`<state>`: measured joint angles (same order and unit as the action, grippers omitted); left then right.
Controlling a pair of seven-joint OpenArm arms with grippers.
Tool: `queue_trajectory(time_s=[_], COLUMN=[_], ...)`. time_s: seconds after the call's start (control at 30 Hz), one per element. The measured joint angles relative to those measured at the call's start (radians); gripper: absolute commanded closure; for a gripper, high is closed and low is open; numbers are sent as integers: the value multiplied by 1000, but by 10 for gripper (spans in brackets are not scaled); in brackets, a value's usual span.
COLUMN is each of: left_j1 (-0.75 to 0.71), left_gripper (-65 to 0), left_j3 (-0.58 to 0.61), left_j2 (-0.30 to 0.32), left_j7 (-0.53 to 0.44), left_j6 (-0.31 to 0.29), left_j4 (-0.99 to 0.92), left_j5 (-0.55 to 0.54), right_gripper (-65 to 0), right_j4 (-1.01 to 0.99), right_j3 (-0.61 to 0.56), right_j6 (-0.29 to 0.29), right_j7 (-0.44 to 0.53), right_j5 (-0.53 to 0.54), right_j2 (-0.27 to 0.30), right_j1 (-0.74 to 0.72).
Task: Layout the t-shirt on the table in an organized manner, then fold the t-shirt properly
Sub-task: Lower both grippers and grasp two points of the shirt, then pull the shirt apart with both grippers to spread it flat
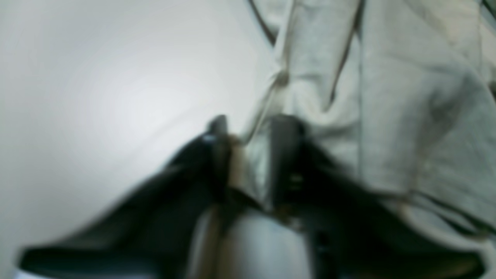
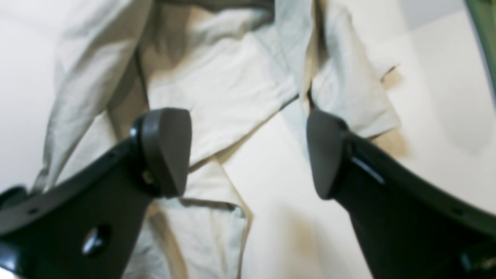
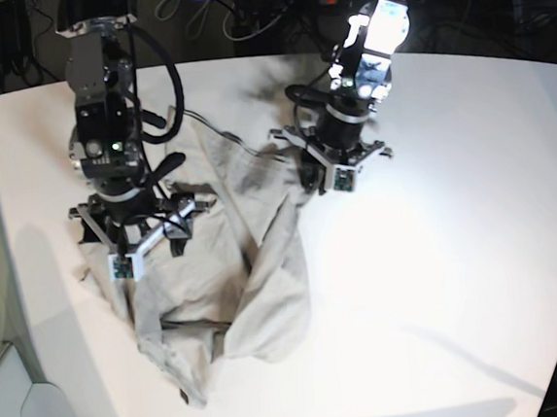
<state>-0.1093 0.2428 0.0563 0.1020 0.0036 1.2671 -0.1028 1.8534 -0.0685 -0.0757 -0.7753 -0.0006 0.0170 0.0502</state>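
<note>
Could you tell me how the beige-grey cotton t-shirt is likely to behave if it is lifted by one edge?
The beige-grey cotton t-shirt will probably hang limp, as it lies in loose, soft folds. It looks light for its size, the cloth seeming thin at its edges. Its overlapping layers may well drag along or bunch together.

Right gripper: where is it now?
Base view, left side: the right gripper hangs open above the crumpled beige-grey t-shirt, left of the left gripper.
</note>
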Motion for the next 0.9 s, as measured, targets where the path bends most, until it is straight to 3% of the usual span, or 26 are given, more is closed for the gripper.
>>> queue_trajectory(time_s=[0.1, 0.2, 0.3, 0.4, 0.5, 0.67, 0.9], left_j1=[28, 26, 6, -58, -55, 36, 210], left_gripper=[-27, -4, -6, -6, -6, -6, -6], left_j3=[0, -2, -6, -45, -160, -396, -532], left_j2=[-5, -6, 13, 75, 117, 124, 130], left_j7=[-37, -45, 34, 95, 105, 89, 238], left_j6=[-3, -3, -4, -5, -3, -2, -8], left_j4=[-53, -57, 19, 137, 208, 223, 201], left_j5=[-3, -3, -4, -6, -7, 2, 3], right_gripper=[-469, -469, -469, -469, -469, -469, -469], right_j4=[25, 35, 34, 34, 37, 90, 113], right_j3=[0, 0, 0, 0, 0, 0, -2], right_j6=[0, 0, 0, 0, 0, 0, 0], right_j7=[-3, 0, -1, -3, -1, 0, -4], right_j5=[0, 0, 0, 0, -1, -2, -1], right_j2=[0, 0, 0, 0, 0, -2, -3], right_j1=[0, -2, 0, -1, 16, 53, 123])
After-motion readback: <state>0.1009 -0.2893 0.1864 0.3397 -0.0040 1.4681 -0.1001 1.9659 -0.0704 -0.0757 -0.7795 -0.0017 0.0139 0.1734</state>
